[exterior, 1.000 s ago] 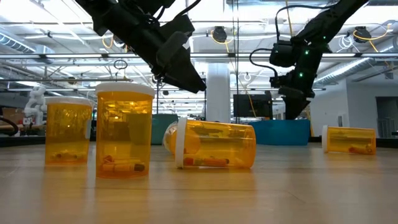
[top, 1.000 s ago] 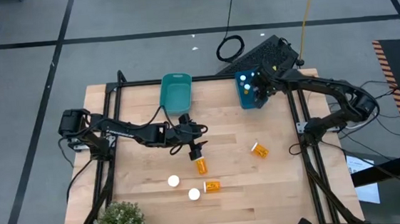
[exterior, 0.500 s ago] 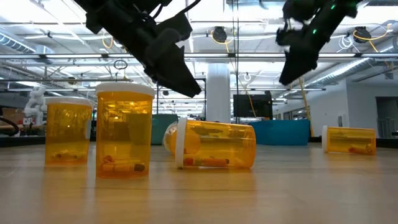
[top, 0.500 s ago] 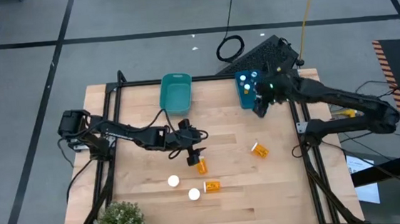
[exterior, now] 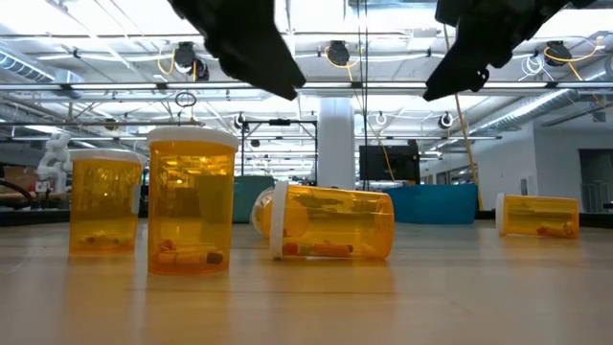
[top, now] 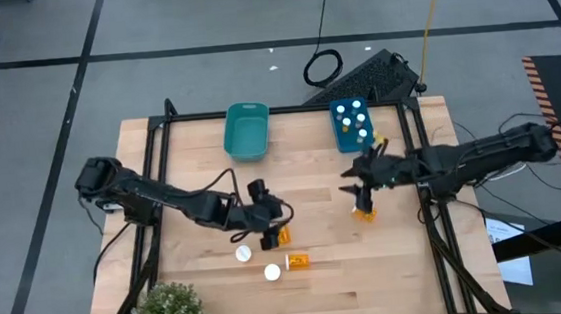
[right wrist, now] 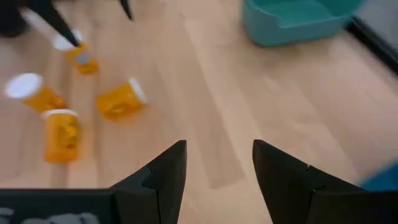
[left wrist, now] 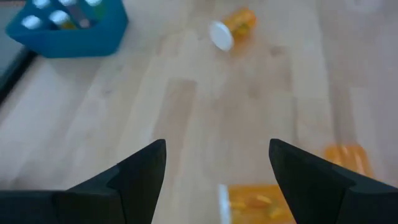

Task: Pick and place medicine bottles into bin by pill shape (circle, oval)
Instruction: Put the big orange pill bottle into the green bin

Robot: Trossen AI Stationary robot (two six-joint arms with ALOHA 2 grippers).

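Orange medicine bottles with white caps are on the wooden table: two upright (top: 243, 252) (top: 272, 272) and three on their sides (top: 297, 261) (top: 283, 236) (top: 366, 211). My left gripper (top: 269, 226) is open, above and just left of the middle lying bottle (left wrist: 254, 203). My right gripper (top: 355, 189) is open, above the table just on the far side of the right-hand lying bottle. A teal bin (top: 246, 132) and a blue bin (top: 354, 123) stand at the far edge. The blue bin holds several bottles.
A potted plant (top: 167, 311) stands at the near left corner. A black metal frame (top: 158, 187) runs along the table's sides. Bare wood lies between the two grippers (top: 313, 189) and in front of the bins.
My right gripper has left the blue bin and swung toward the table's near edge and a little left, ending by the right-hand lying bottle. My left gripper has shifted toward the near edge, over the middle lying bottle. The bottles on the table have kept their places.
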